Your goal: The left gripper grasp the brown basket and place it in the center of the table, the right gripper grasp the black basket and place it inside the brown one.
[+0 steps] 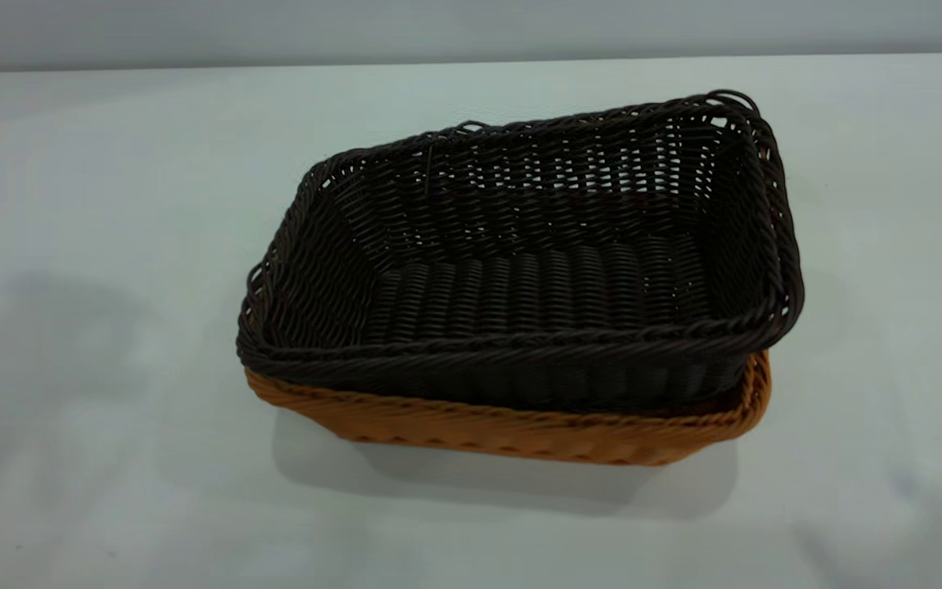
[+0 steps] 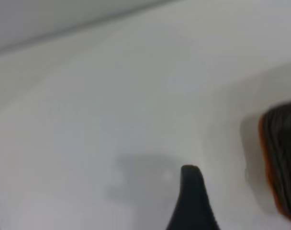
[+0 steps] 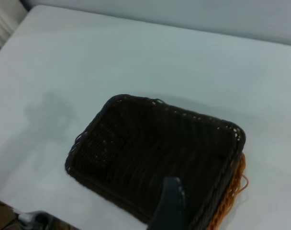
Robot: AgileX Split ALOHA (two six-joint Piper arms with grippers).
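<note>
White worktop (image 1: 95, 204), pale wall behind. Black basket (image 1: 520, 270) nested inside brown basket (image 1: 536, 433), tilted, so not fully seated. Right end effector (image 3: 168, 203) above black basket; left end effector (image 2: 192, 199) beside stack. Grip states: left open, right cannot tell.

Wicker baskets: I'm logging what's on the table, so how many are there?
2. The black basket sits nested inside the brown basket, tilted with its right end higher, near the middle of the table. No others show.
</note>
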